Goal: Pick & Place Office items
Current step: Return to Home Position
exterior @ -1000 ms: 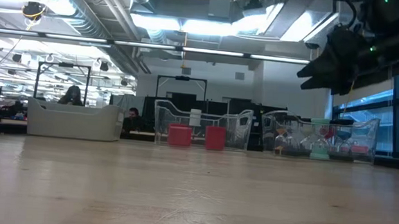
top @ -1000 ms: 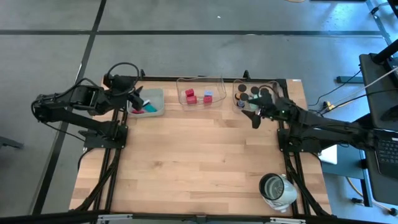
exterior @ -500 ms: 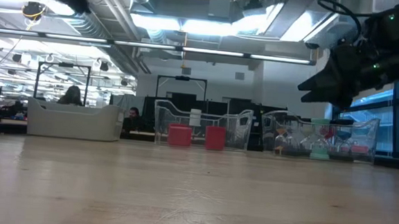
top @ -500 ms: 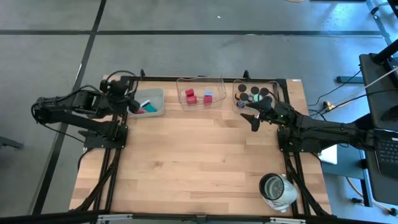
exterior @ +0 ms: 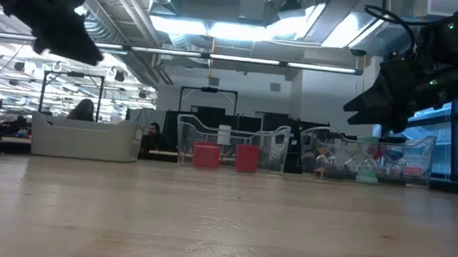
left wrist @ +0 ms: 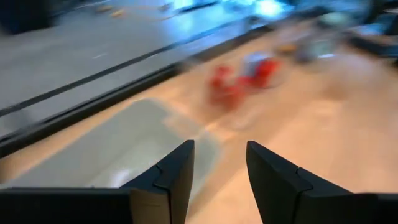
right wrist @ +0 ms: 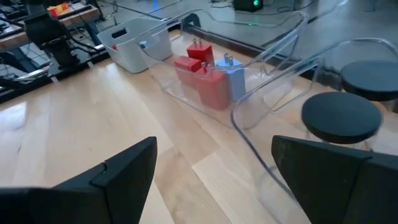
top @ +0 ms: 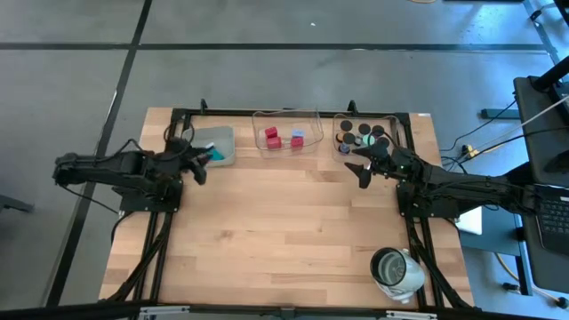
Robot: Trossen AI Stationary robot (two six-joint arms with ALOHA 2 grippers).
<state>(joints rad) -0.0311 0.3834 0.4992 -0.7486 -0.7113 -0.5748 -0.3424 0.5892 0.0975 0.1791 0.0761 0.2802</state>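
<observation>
Trouble lies by the right clear tray (top: 392, 118), home to the black caps (top: 364, 130): your right jaws, spread empty and wider than the left jaws, hang beside its wall and could nudge it pulling home.

Arms: two, one gripper each: left gripper (top: 197, 164), right gripper (top: 361, 165).
Containers along far table edge: three. One grey tray (top: 222, 137); two clear ones, middle clear bin (top: 286, 112) and right clear bin (top: 366, 116).
Red blocks (right wrist: 214, 90): three, all in middle clear bin.
Pale-blue cube (right wrist: 235, 78): one, same bin.
Black round caps (top: 365, 130): at least four in right clear bin; exact count unclear.
Green disc (top: 363, 140): one.
Teal rectangle (top: 214, 154): one, in grey tray.
Round silvery container (top: 397, 271): one.
</observation>
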